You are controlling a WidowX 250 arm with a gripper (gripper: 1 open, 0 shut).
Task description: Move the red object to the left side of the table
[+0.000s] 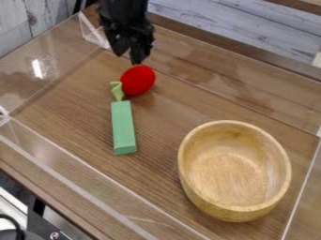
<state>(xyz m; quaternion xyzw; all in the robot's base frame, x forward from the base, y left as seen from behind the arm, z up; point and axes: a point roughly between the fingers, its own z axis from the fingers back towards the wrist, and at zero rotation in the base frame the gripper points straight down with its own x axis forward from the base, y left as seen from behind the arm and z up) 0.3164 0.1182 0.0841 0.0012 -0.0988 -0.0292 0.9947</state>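
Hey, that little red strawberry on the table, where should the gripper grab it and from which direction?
Probably from straight above, closing across the round red body of the red object. It lies on its side with its green cap pointing toward the green block, so the jaws should close on the two flanks clear of that cap. The gripper hangs open just above and behind it.
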